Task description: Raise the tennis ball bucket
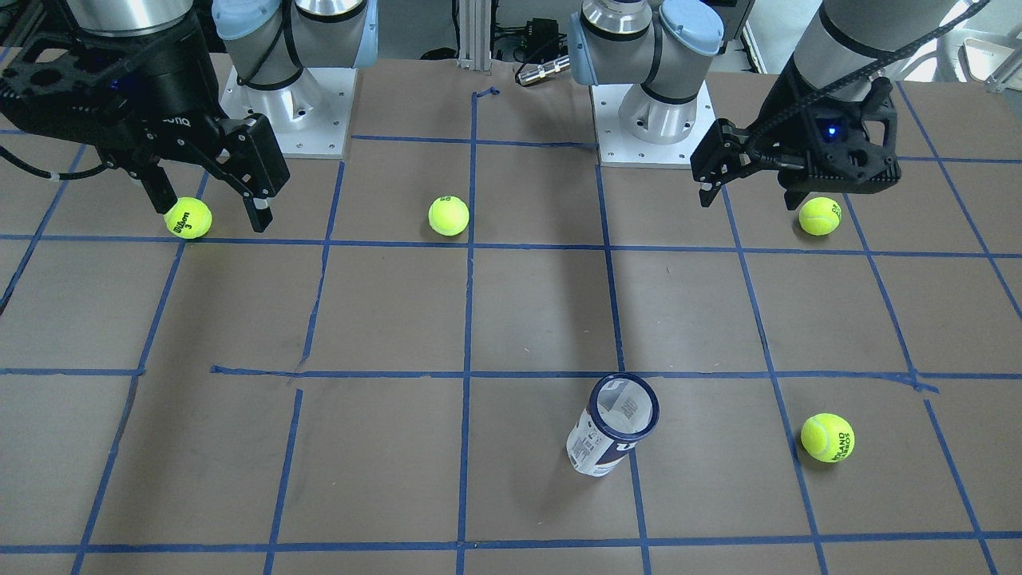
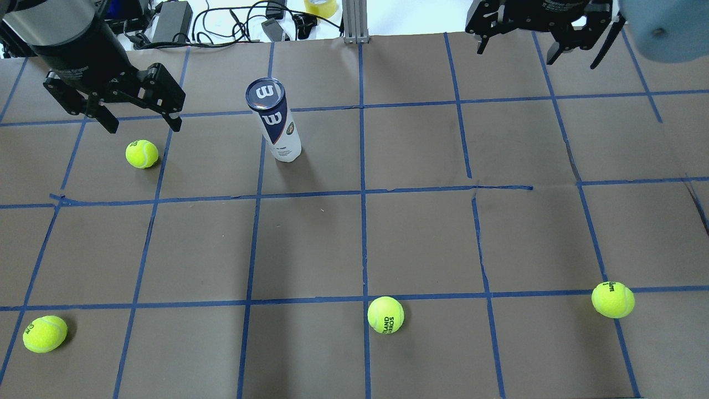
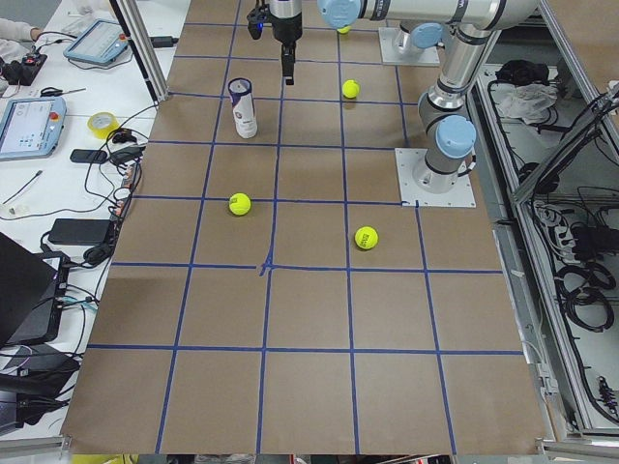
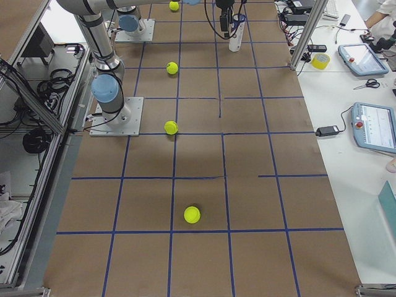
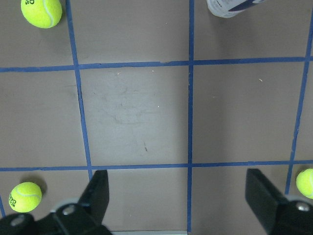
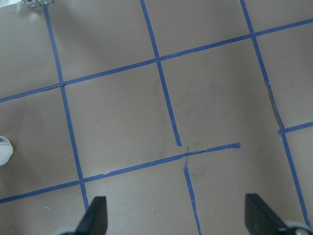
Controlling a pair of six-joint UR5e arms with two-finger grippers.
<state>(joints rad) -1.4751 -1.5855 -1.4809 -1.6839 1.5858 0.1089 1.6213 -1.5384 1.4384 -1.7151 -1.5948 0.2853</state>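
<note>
The left wrist view's top edge crops the slim white-and-navy tennis ball can (image 5: 227,7); apparently only its base shows.

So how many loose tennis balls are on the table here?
4: one ball left of the tennis ball bucket, far side; three nearer the robot, a left ball, a centre ball and a right ball. Any inside the bucket would be hidden.

Left tool (image 2: 143,123) and right tool (image 1: 215,212) aloft, jaws spread wide.

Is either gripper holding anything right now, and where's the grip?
Nothing is held: left gripper and right gripper are both open; the white-and-navy cylindrical tennis ball can stands free.
</note>
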